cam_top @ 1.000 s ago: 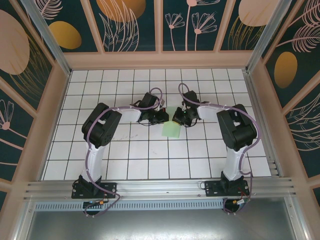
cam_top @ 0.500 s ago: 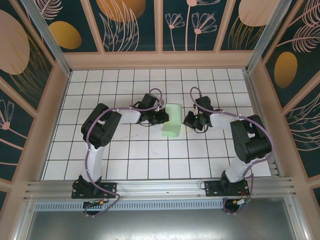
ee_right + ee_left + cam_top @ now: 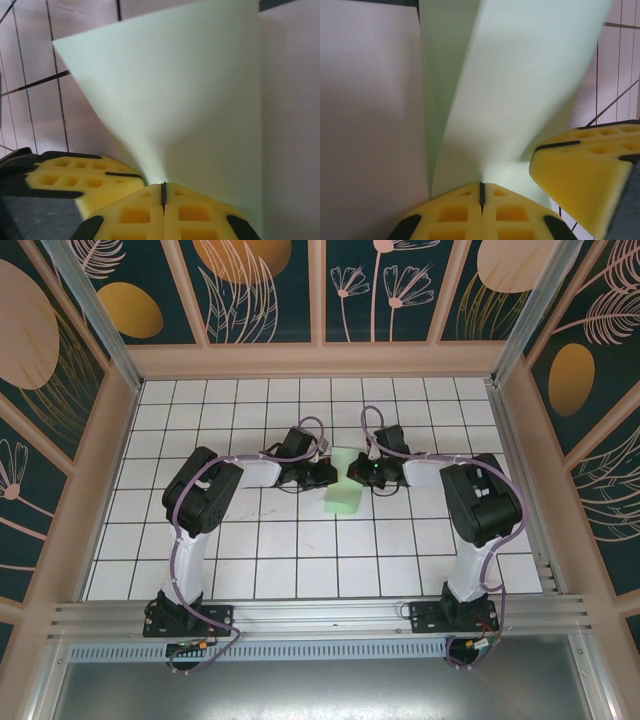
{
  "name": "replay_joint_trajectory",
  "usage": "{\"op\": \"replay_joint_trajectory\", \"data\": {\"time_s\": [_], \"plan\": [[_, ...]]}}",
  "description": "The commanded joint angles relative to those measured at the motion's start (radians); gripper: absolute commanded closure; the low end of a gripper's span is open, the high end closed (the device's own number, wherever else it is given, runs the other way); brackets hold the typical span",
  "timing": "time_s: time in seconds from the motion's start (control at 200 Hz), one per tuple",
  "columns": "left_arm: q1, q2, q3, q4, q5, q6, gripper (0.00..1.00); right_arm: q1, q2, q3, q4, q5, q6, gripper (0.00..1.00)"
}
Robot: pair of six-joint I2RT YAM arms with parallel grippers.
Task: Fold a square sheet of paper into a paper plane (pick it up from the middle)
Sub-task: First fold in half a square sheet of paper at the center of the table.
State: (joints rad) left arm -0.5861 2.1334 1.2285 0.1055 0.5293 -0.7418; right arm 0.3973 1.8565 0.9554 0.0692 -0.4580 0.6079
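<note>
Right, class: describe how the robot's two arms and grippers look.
The left arm and right arm each have bulky black joints, white links and a lilac cable running alongside. Both grippers' fingers are yellow blocks with square pockets and black trim.

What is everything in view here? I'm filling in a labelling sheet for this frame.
sheet of paper: one, pale mint green, mid-table, partly folded, raised between the grippers
table: one, white with dark grid lines, centre
wall panels: several, dark teal with floral print, around the table
rail: one, silver metal, near edge
left arm: one, black and white, left of the paper
right arm: one, black and white, right of the paper
left gripper: one, yellow pads, shut on the paper
right gripper: one, yellow pads, shut on the paper
</note>
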Motion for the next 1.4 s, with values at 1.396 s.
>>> {"op": "replay_joint_trajectory", "data": {"time_s": [1.396], "plan": [[-0.001, 0.095, -0.13, -0.233, -0.148, -0.012, 1.0, -0.138, -0.042, -0.006, 0.131, 0.066, 0.024, 1.0]]}}
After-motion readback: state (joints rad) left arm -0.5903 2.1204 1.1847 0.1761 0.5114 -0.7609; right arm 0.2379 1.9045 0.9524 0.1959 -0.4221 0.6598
